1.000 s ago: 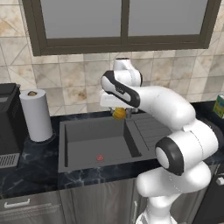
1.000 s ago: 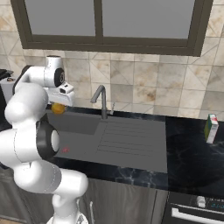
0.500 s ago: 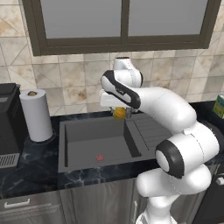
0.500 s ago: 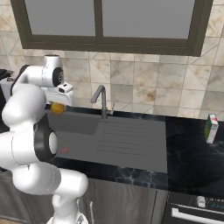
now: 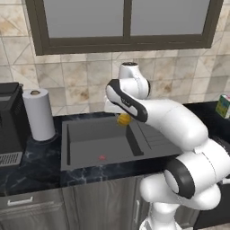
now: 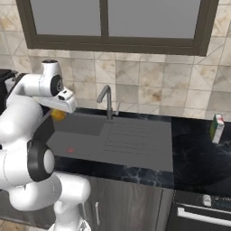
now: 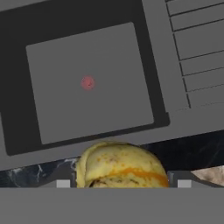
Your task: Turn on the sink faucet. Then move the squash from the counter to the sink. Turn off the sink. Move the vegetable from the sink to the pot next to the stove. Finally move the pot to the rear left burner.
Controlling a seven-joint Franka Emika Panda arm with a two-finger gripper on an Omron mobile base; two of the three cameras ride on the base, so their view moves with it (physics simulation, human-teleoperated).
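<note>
The arm reached over the back rim of the sink, and the gripper held the squash between its two fingers, which stood wide apart to fit around it. In the left base view the squash showed as a yellow lump just under the hand, above the rear right corner of the basin and clear of its floor. In the right base view it hung at the far left end of the sink, partly behind the white arm.

The hand view looked down past the squash into the dark grey basin, whose red drain mark sat near the middle of the floor. The ribbed drainboard lay to one side of the basin. A strip of the black marble desk ran between the sink rim and the wall.

The sink faucet stood upright behind the sink, to the right of the gripper in the right base view and apart from it. No water ran from it.

On the desk, a paper towel roll stood just beside a dark appliance. A small green-and-white carton stood well away on the right.
</note>
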